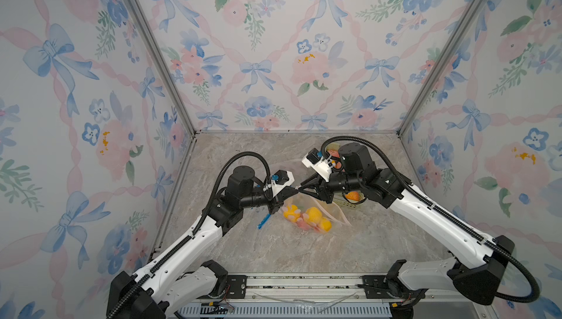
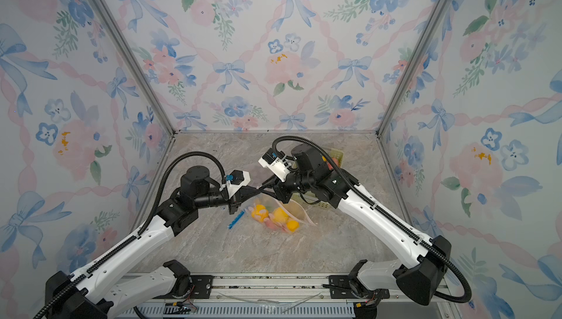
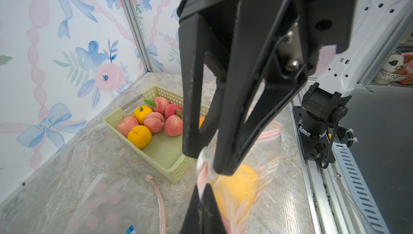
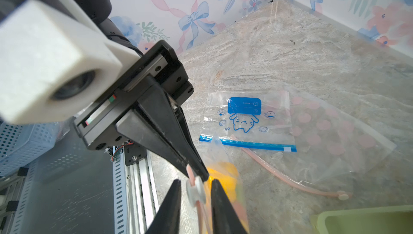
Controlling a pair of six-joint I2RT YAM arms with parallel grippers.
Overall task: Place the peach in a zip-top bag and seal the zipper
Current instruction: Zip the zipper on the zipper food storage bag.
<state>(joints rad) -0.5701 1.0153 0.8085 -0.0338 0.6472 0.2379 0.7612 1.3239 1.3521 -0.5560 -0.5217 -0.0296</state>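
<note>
Your left gripper [image 4: 197,169] is clamped on the zipper corner of the zip-top bag [image 1: 333,211], whose long axis slants down from those tips to the table [image 1: 273,250], mouth uppermost, while your right gripper [image 4: 196,182] stands slightly open astride the white slider [image 4: 195,192] just beside them.

— Room on the near half of the bench [image 1: 304,256]?
— Bare stone from the front rail [image 1: 304,281] up to the filled bag [image 1: 307,218]; open all across.
— Middle?
— Crowded. Left pincer [image 1: 295,192] and right pincer [image 1: 301,187] tip to tip at the bag's mouth, no passage between.
— Right rear?
— Taken by the green basket [image 3: 165,157] of fruit, mostly under the right arm.
— Behind the left pincer?
— Pink-dotted empty bag [image 4: 335,136], flat; free above. Beyond, open bench to the back wall [image 1: 273,58].
</note>
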